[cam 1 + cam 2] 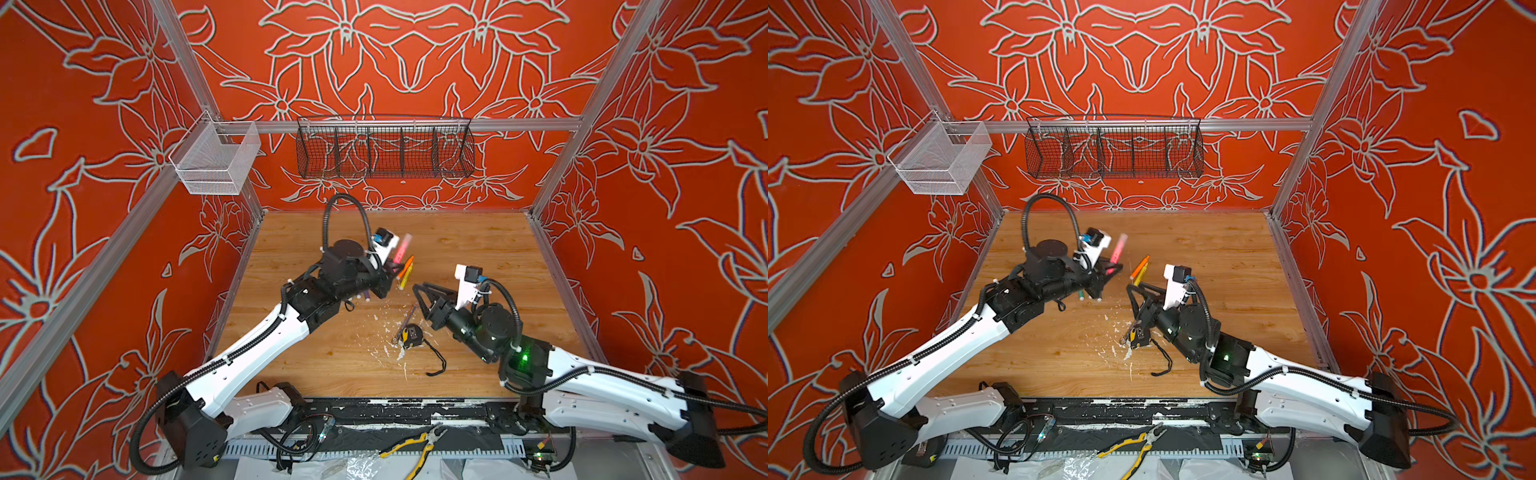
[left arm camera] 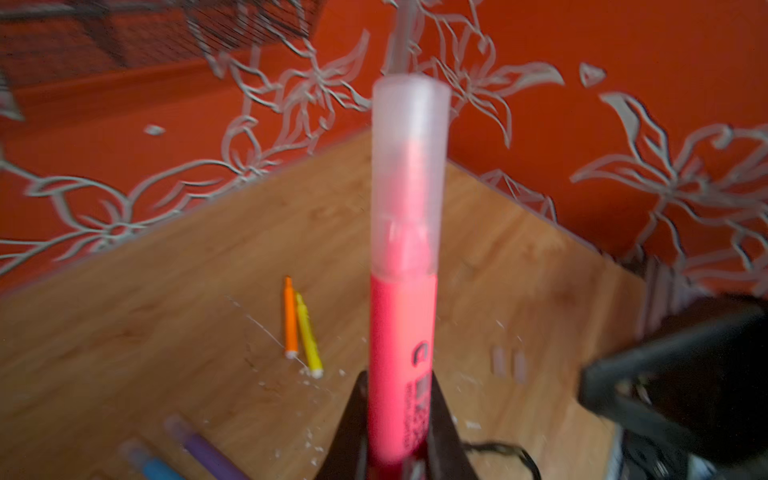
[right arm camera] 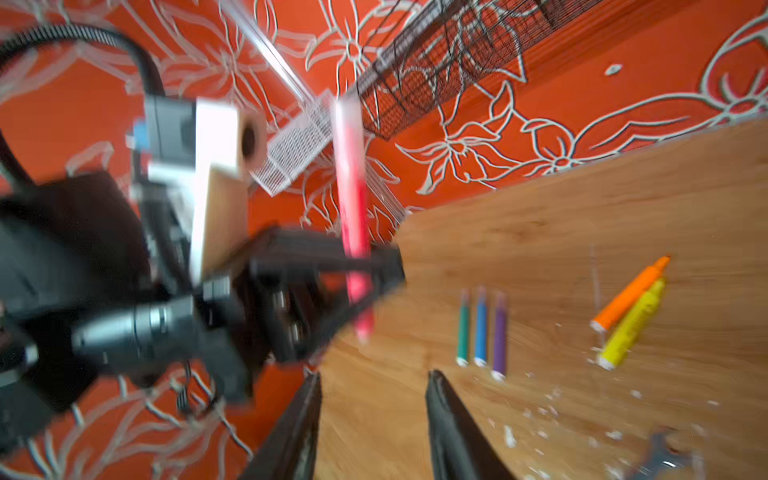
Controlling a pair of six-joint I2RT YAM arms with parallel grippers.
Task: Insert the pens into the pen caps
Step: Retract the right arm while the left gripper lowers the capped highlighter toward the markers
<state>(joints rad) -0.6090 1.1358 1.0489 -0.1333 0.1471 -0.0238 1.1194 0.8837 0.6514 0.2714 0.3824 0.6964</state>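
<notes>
Nearest, yellow-handled pliers (image 1: 415, 446) lie on the front ledge, clear of the work. A tape measure (image 1: 411, 334) and wrench (image 3: 660, 453) sit among white flecks on the wooden counter (image 1: 457, 249). The right gripper (image 3: 374, 376) hangs spread and empty. The green pen (image 3: 463, 328), blue pen (image 3: 481, 328) and purple pen (image 3: 500, 332) lie in a row. The left gripper (image 2: 399, 374) pinches the pink pen (image 2: 401, 324) low on its barrel, leaving the end with the clear cap (image 2: 409, 166) free. Beyond, the orange pen (image 2: 290, 316) and yellow pen (image 2: 308, 332) lie touching, uncapped, with two loose pen caps (image 2: 498, 361) aside. A black wire basket (image 1: 384, 153) and white mesh basket (image 1: 216, 160) hang on red floral walls (image 1: 415, 62).
</notes>
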